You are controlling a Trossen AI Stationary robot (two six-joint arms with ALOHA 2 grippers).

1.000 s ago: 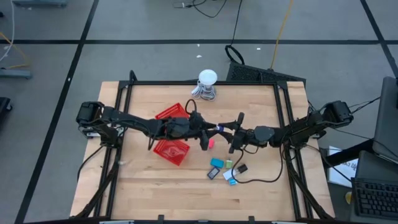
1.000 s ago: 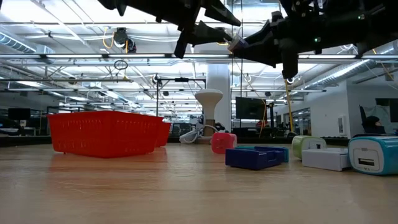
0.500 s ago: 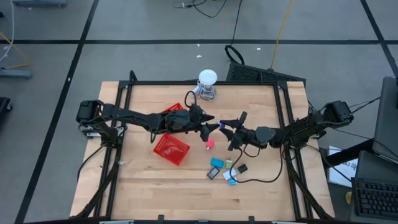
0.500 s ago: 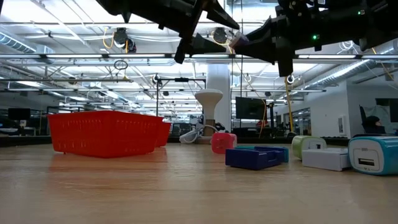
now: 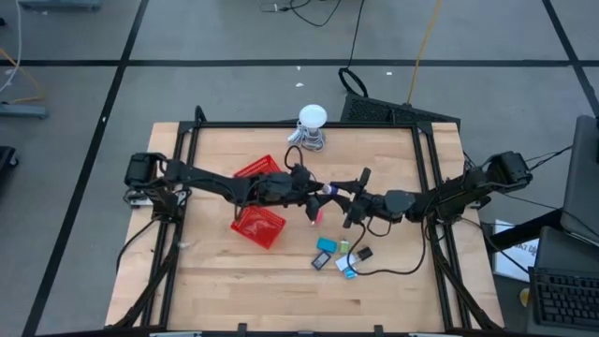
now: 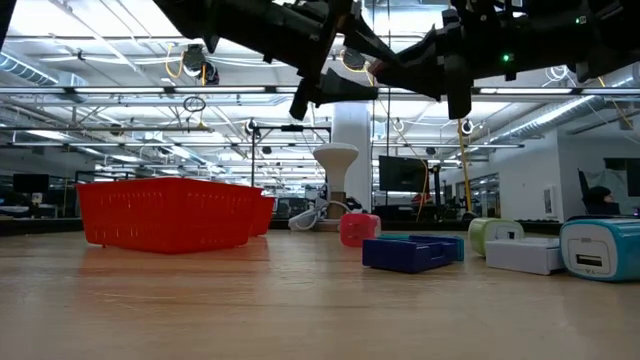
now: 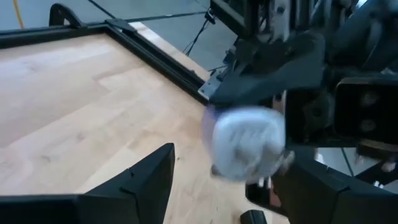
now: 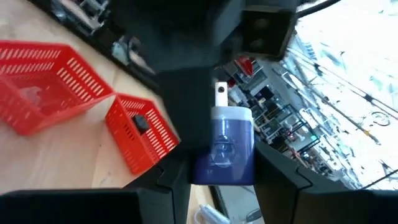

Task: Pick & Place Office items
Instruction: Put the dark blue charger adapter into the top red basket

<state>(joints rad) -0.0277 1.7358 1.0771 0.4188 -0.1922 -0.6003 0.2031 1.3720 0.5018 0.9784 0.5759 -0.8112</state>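
Above the middle of the tabletop the right gripper (image 5: pixel 339 195) is pinching a small dark blue-purple and white plug adapter (image 8: pixel 224 149) between its pressed fingers, prongs pointing away from the wrist. Facing it, the left gripper (image 5: pixel 314 194) has its fingers spread on either side of that same adapter (image 7: pixel 249 149) without clamping it; both hang well clear of the wood.

Just below them a pink-red piece (image 5: pixel 317 216) lies on the tabletop. Toward the front edge, slightly right of centre, the other office items sit close together: a light blue one (image 5: pixel 326 245), a green one (image 5: pixel 343 246), a black one (image 5: pixel 363 254) and a white-and-blue one (image 5: pixel 347 271).

Two red mesh baskets (image 5: pixel 258 225) stand left of centre. A white round-headed gadget (image 5: pixel 312 126) sits at the back edge.
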